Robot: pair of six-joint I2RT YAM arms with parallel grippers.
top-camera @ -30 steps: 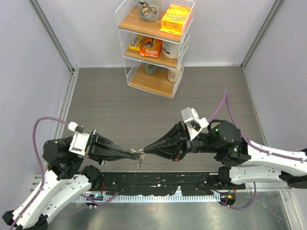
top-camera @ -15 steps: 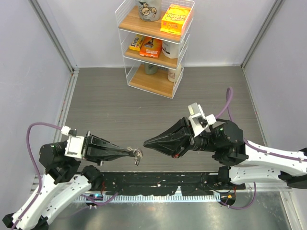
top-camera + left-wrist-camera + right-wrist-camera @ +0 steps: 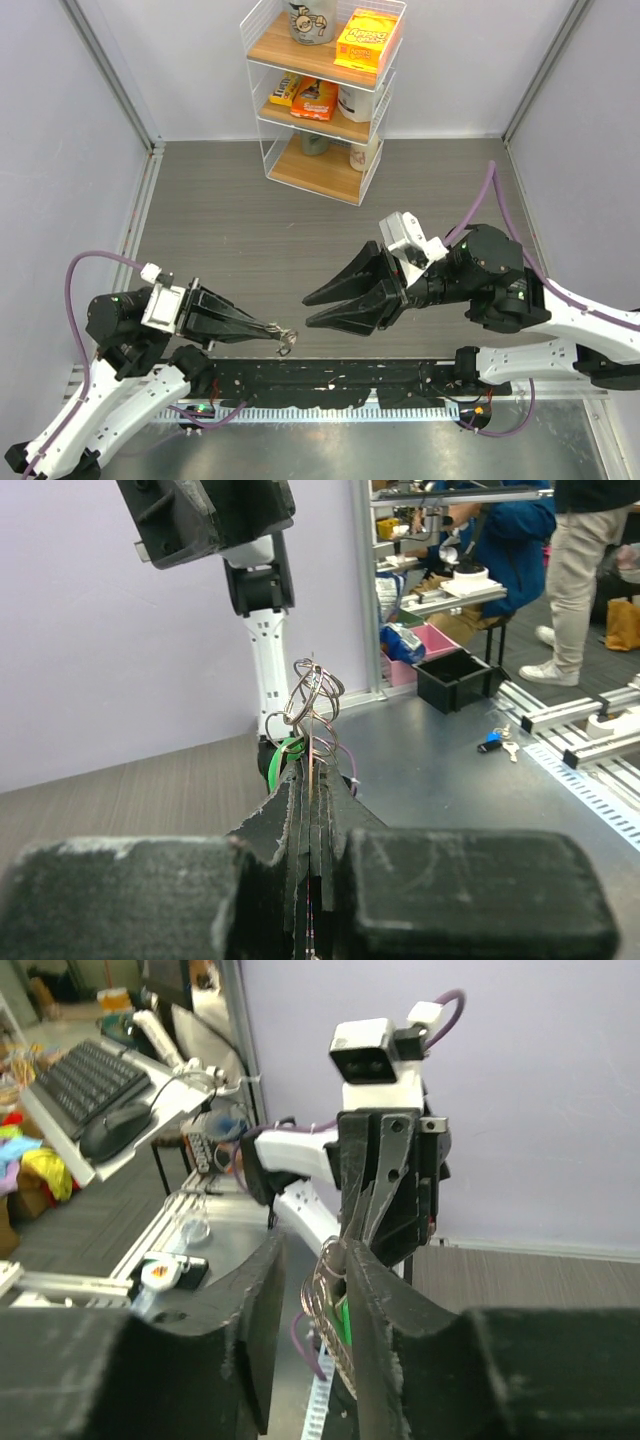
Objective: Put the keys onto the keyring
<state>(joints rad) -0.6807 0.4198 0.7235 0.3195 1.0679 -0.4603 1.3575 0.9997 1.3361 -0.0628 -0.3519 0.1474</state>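
Silvery wire loops bunched with a short grey-brown chain: that is your keyring (image 3: 310,712). It sticks out past the tips of the black left gripper (image 3: 278,335), which is pressed together on it, above the near edge of the grey wood-grain table (image 3: 230,230). Your left arm reaches out level, pointing right. The black right gripper (image 3: 307,311) points left, fingers spread, tips near the keyring but apart from it, holding nothing.

Shiny metal keyring (image 3: 312,695), matt wood-grain table (image 3: 230,220).
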